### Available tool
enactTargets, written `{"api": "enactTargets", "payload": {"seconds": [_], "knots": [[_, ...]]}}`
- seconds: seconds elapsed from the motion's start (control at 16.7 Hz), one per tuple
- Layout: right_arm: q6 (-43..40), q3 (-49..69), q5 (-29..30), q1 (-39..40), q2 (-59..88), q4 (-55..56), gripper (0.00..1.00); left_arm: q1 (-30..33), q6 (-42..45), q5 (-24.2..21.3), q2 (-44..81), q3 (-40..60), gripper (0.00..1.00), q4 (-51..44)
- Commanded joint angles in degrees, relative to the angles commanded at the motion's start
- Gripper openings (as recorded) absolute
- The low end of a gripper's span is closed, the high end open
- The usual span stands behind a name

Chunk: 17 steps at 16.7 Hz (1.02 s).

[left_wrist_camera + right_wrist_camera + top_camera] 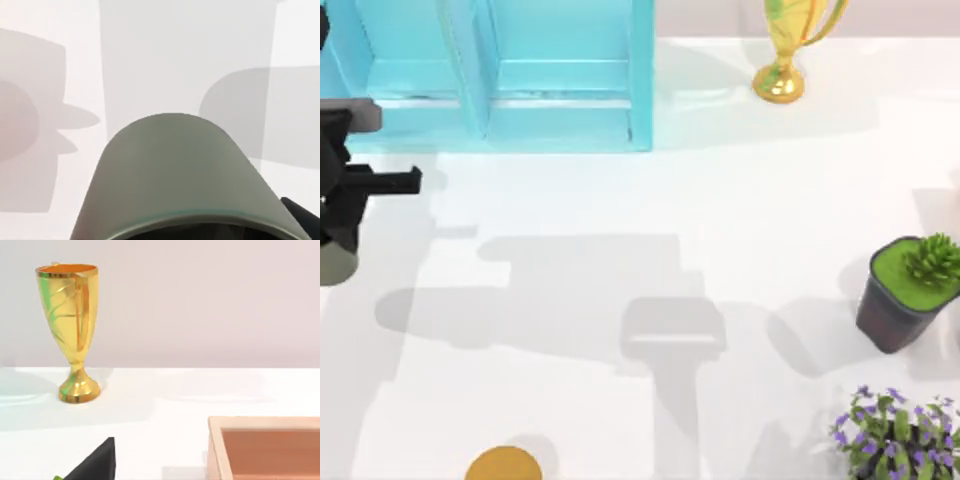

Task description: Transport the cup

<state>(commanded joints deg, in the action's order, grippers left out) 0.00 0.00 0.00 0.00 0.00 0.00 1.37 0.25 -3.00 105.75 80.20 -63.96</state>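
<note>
Here, at my left gripper (pixel 340 215), at the table's far left edge in the top view, I am holding the cup (pixel 175 175); the fingers themselves are hidden, so the hold is a judgement from how the cup is hanging directly beneath the wrist. In the left wrist view its olive-grey wall is sitting close under the camera, its long axis running along the gripper's own, clear of the white table (pixel 620 200). My left arm is plainly the nearer one; my right arm is idling off to the right.

Nearest along the front edge, an orange disc (pixel 503 466) is lying, perhaps the place to set down. Farther right, the potted succulent (pixel 910 290) and purple flowers (pixel 895 435) are standing well apart from the cup. Beyond, the blue cabinet (pixel 560 90) and gold trophy (pixel 785 50) are lining the back. In the right wrist view, a wooden tray (pixel 265 445) is lying near the trophy. Nothing is blocking the open middle.
</note>
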Motion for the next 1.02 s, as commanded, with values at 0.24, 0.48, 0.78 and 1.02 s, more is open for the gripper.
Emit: {"api": "enactTargets", "payload": {"seconds": [0.24,0.48,0.78,1.02], "knots": [[0.00,0.00,0.00,0.00,0.00,0.00,1.00,-0.82,0.52,-0.15,2.00,-5.08,0.00,7.81],[0.00,0.00,0.00,0.00,0.00,0.00,1.00,-1.26,1.08,-0.18,3.78,-9.04,0.00,12.95],[0.00,0.00,0.00,0.00,0.00,0.00,1.00,-1.26,1.08,-0.18,3.78,-9.04,0.15,12.95],[0.00,0.00,0.00,0.00,0.00,0.00,1.00,-1.26,1.08,-0.18,3.78,-9.04,0.45,12.95]]}}
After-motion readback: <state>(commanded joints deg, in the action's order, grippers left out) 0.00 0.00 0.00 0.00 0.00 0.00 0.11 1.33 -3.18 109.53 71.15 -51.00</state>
